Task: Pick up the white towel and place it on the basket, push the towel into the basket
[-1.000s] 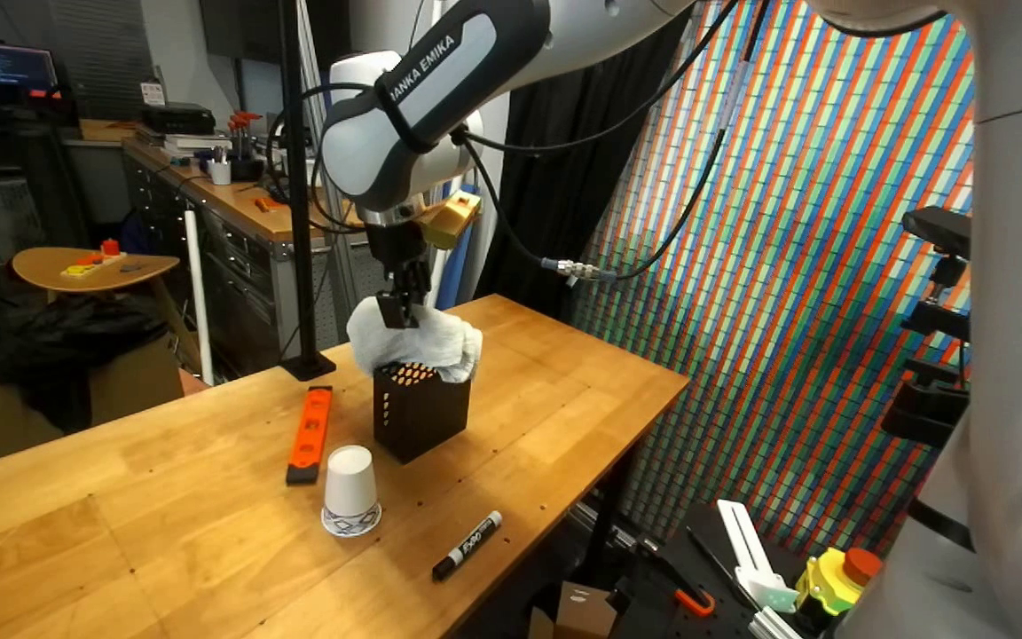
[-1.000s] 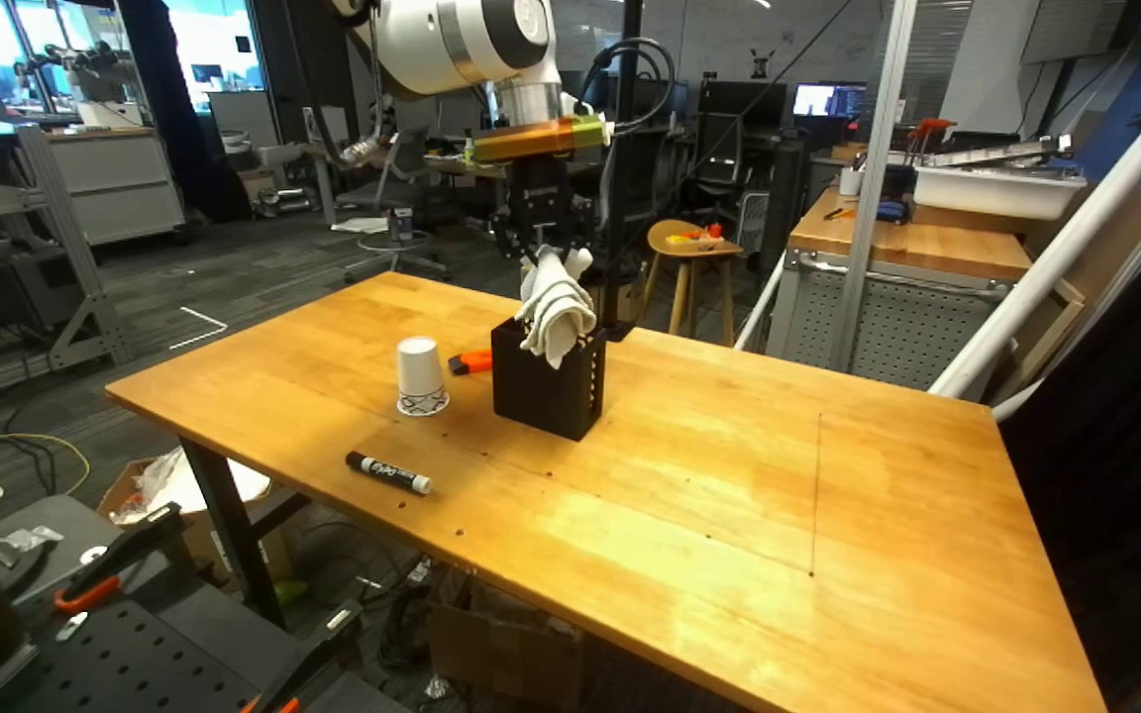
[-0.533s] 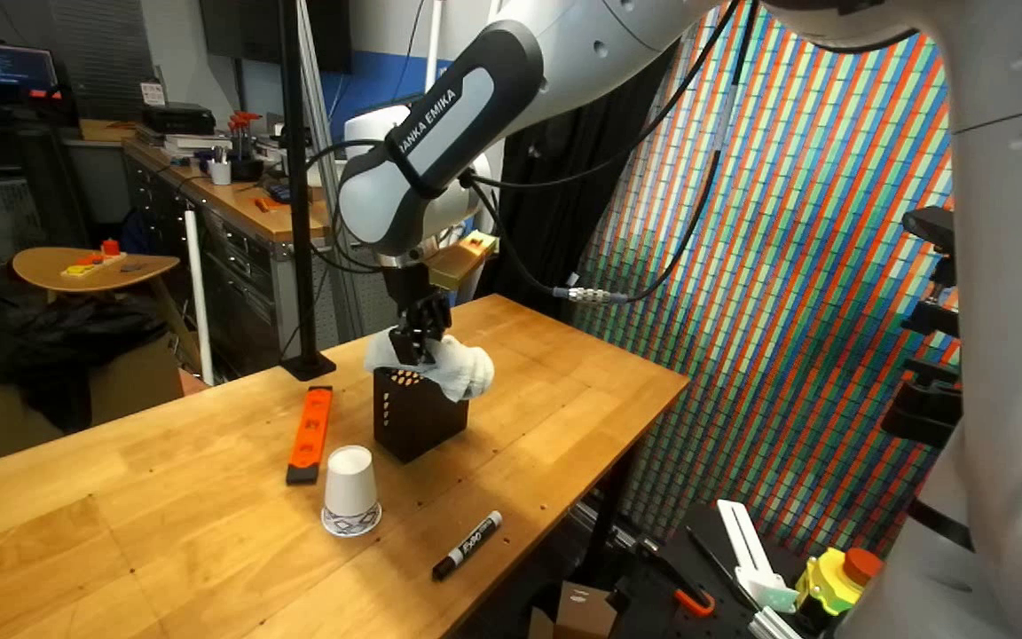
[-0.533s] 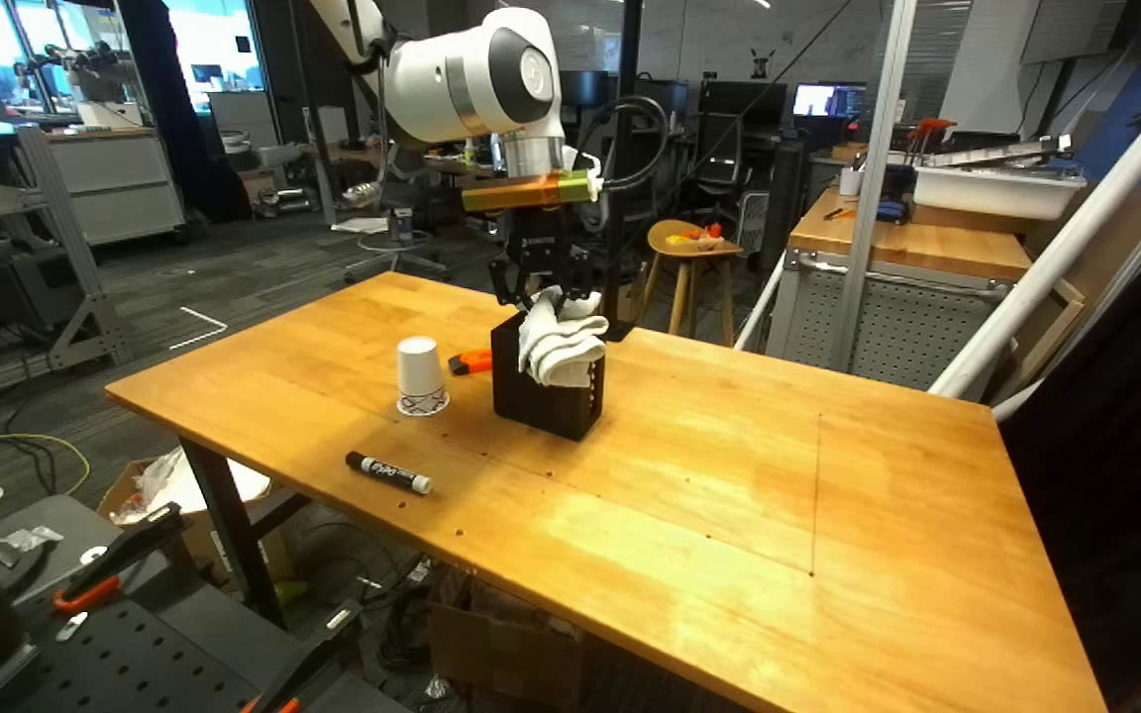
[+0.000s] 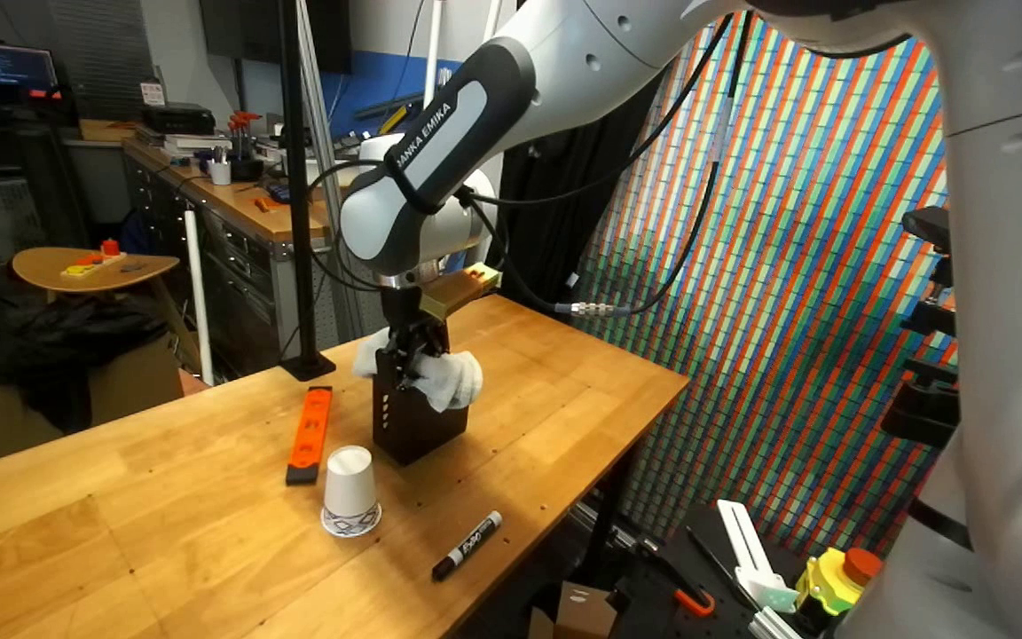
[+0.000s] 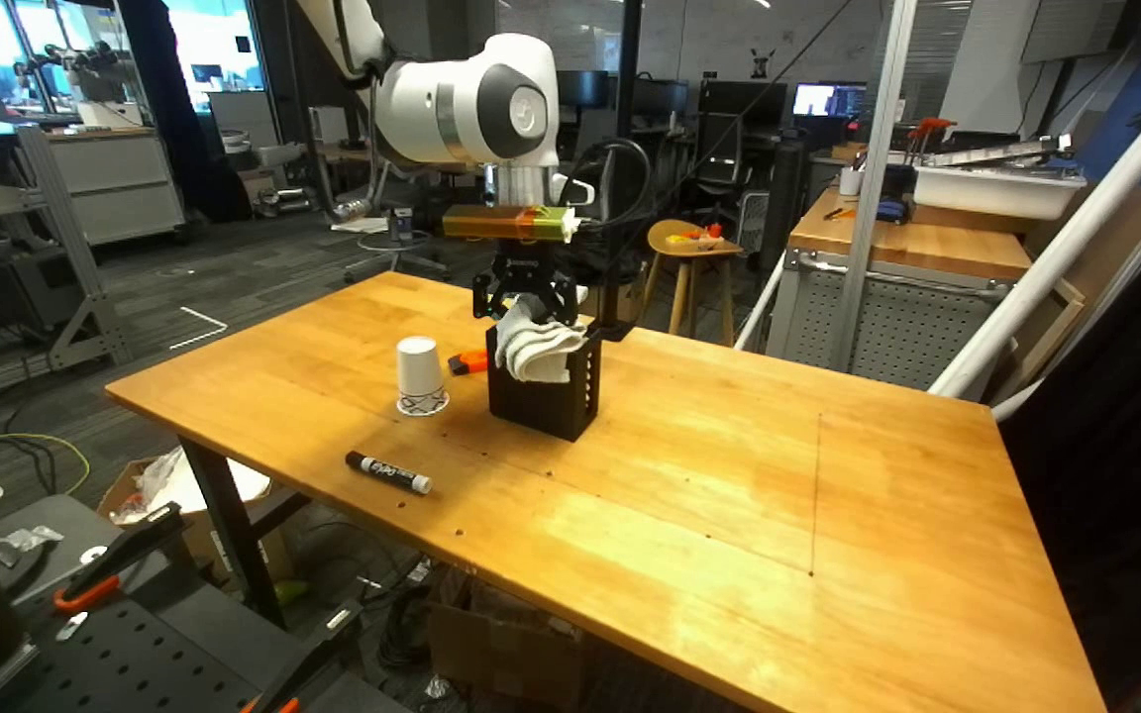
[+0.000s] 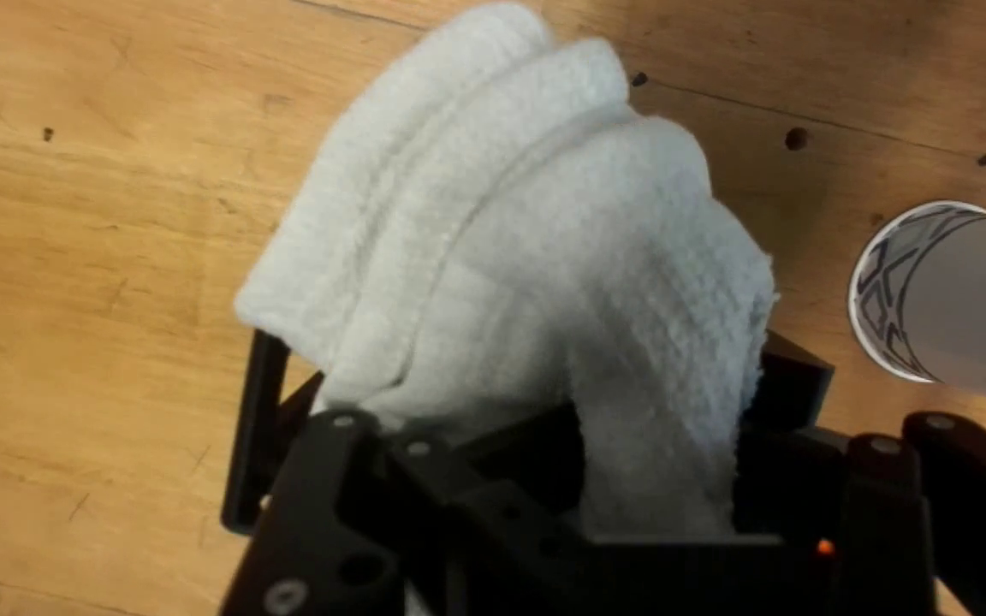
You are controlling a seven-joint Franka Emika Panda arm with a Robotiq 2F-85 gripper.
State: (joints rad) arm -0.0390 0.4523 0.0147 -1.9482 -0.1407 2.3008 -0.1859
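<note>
Wrist view is giving the close-up: the gripper (image 7: pixel 656 483) is pinching a strip of the white towel (image 7: pixel 501 231), and bits of the basket (image 7: pixel 788 389) are peeking out on both sides of the towel. Paper cup (image 7: pixel 955 299) is getting cut off at the edge there, while both exterior views are showing it whole, standing upside down. They're also catching stuff of their own: a black marker (image 6: pixel 388 472) and an orange bar (image 5: pixel 310 433) with black ends, both lying on the wooden table (image 6: pixel 709 515). As for the towel, it's looking off-white and kinda fuzzy, bunching up in thick rounded folds. It's lying across the top of the basket, with those folds hanging over one wall and another end sticking out past the gripper on the opposite side.
</note>
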